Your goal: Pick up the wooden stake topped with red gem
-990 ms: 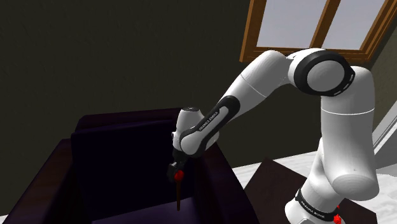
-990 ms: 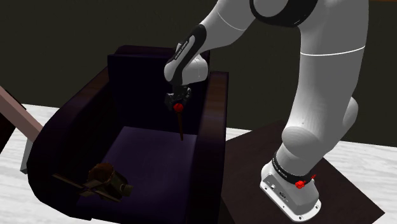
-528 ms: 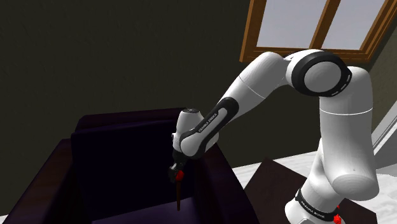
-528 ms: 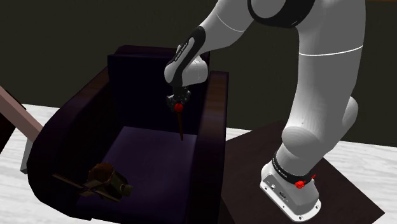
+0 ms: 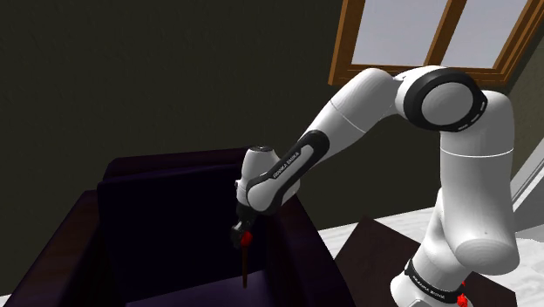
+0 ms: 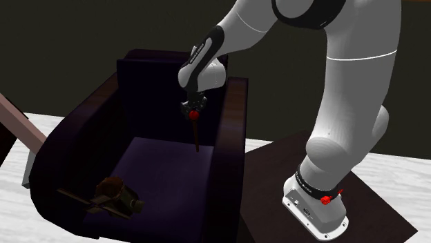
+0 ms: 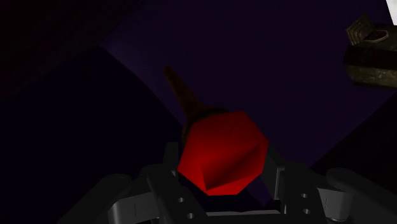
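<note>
Gripper (image 5: 241,233) clamped on the gem (image 7: 222,153) of the stake (image 6: 197,134), over the armchair (image 6: 148,72).

The arm rises from the stand (image 5: 366,240) at the shoulder view's lower right, bends high by the window (image 5: 436,35), then slopes down and left, with the wrist turned so the gripper points straight down. In the wrist view both black fingers (image 7: 168,159) press against the sides of the red gem, and the brown shaft tapers away below it. The stake hangs upright, point down, above the dark purple seat near the armchair's arm on the second exterior view's right; whether its tip touches the cushion cannot be told. A brown object (image 6: 114,193) lies at the seat's front, well apart from the stake.
</note>
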You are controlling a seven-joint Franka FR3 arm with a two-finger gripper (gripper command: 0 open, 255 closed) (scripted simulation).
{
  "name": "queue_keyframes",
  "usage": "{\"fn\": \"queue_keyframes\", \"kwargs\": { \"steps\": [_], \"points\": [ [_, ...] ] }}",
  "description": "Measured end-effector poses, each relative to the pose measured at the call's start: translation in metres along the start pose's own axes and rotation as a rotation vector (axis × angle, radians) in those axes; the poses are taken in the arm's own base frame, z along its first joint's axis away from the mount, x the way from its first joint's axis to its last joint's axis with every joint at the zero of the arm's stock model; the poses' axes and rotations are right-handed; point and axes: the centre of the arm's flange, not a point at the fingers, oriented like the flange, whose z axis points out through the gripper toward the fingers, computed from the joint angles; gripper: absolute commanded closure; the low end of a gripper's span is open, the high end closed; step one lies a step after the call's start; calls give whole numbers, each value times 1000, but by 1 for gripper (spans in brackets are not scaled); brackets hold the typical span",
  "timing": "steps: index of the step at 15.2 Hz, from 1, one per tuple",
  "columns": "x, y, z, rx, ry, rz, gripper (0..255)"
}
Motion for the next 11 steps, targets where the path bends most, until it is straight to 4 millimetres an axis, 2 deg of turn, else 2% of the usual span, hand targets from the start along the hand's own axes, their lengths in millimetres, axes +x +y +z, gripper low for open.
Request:
{"fn": "queue_keyframes", "kwargs": {
  "steps": [11],
  "points": [
    [4, -12, -57, 0, 0, 0, 255]
  ]
}}
